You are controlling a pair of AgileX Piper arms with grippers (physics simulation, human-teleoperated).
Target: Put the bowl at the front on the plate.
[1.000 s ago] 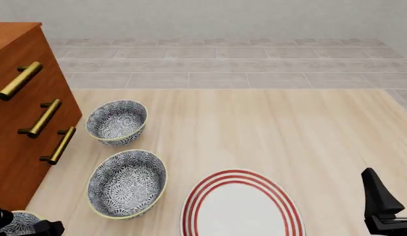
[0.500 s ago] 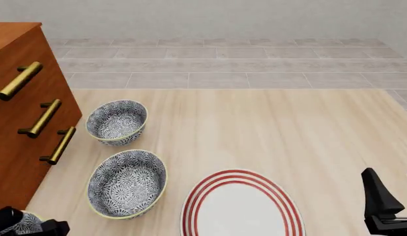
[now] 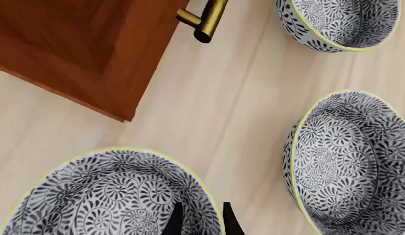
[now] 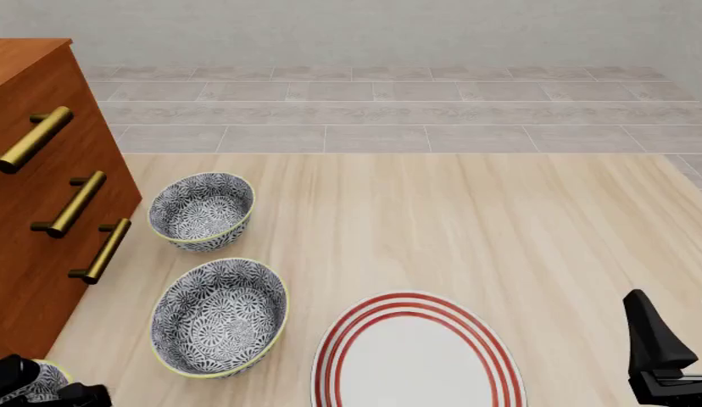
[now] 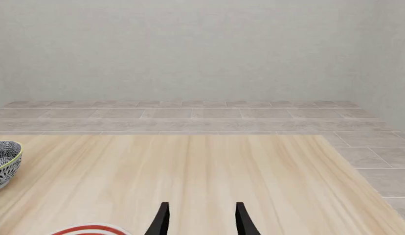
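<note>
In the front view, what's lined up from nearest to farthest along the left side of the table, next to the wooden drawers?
Left gripper over the front bowl → middle bowl → far bowl → tiled floor beyond the table edge.

Three round deep bowls with a dark blue-grey and white floral pattern stand on the pale wooden surface [image 4: 465,229]: one at the front [image 4: 35,383], one in the middle [image 4: 219,316], one farthest [image 4: 201,210]. One large white plate with red rings [image 4: 417,356] lies there. One reddish-brown wooden cabinet [image 4: 35,246] carries three brass handles.
</note>
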